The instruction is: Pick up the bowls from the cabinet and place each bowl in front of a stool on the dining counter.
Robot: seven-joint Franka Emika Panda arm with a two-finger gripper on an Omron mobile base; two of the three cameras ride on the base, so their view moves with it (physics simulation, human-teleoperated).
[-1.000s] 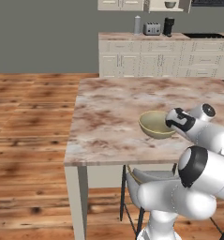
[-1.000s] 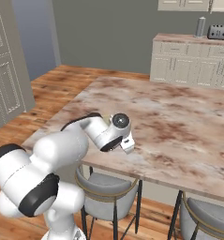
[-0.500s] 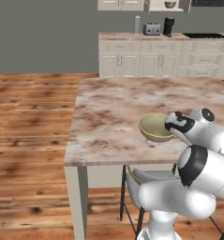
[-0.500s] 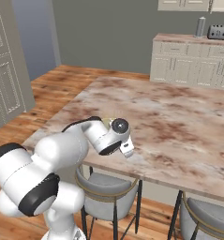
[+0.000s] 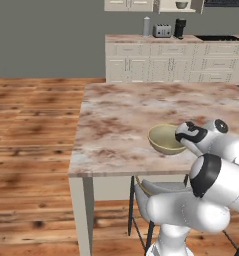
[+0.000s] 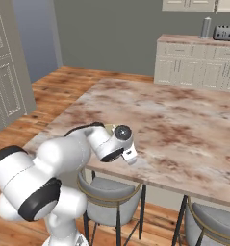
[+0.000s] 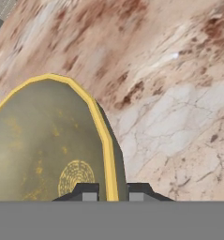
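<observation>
An olive-yellow speckled bowl (image 5: 165,139) with a yellow rim (image 7: 100,126) is upright, low over the dining counter (image 5: 116,125) near its front edge. I cannot tell whether it touches the marble. My gripper (image 5: 184,137) is shut on the bowl's right rim, with one fingertip (image 7: 87,191) inside the bowl (image 7: 43,145) and the other outside. A grey stool (image 6: 111,192) stands under the counter (image 6: 184,120) right below my hand (image 6: 120,144), and a second stool (image 6: 212,223) stands to its right. A pale bowl (image 5: 181,5) sits on a shelf of the open wall cabinet (image 5: 166,6) far behind.
A run of cream drawer units (image 5: 176,60) lines the back wall, with a toaster (image 5: 162,31) and other small appliances on it. A tall panelled door (image 6: 6,72) stands at the left. Wooden floor (image 5: 31,120) lies left of the counter.
My hand has brought the bowl slightly down and toward the counter's front edge. The grip on the rim is unchanged.
</observation>
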